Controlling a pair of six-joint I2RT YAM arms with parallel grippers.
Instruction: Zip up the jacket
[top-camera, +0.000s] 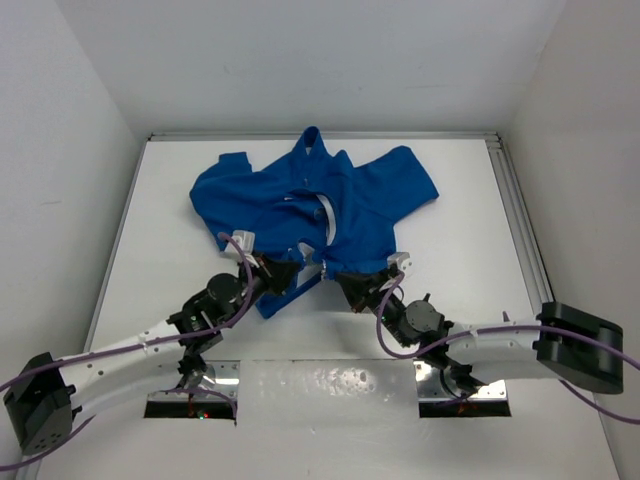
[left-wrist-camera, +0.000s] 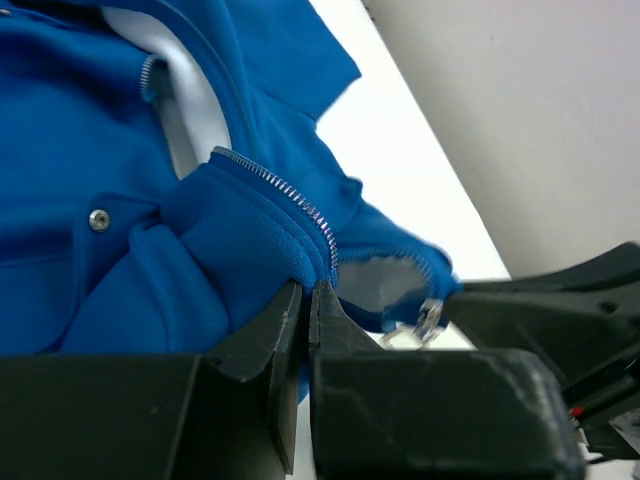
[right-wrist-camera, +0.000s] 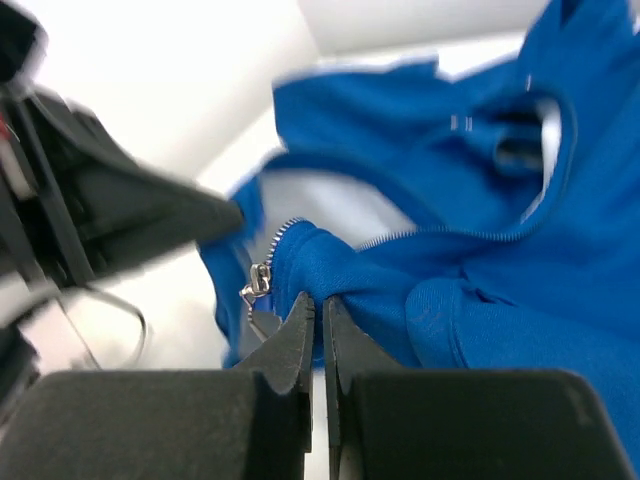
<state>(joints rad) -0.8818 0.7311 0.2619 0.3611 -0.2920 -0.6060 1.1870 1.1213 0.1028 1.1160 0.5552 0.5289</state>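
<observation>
The bright royal-blue fabric jacket (top-camera: 260, 195) lies mid-table toward the far edge, hem nearest, where the left gripper (left-wrist-camera: 305, 292) and right gripper (right-wrist-camera: 318, 302) each clench one bottom front corner, probably to hold the pale zipper (left-wrist-camera: 300, 205) halves taut beside the small metal pull (right-wrist-camera: 258, 283).

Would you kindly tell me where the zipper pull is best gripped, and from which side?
By the flat tab of the metal pull, pinched across its faces. It hangs free at the bottom end of the zipper, between the jacket hem folds that the left gripper and right gripper are shut on, so an approach from the near hem side looks easiest.
</observation>
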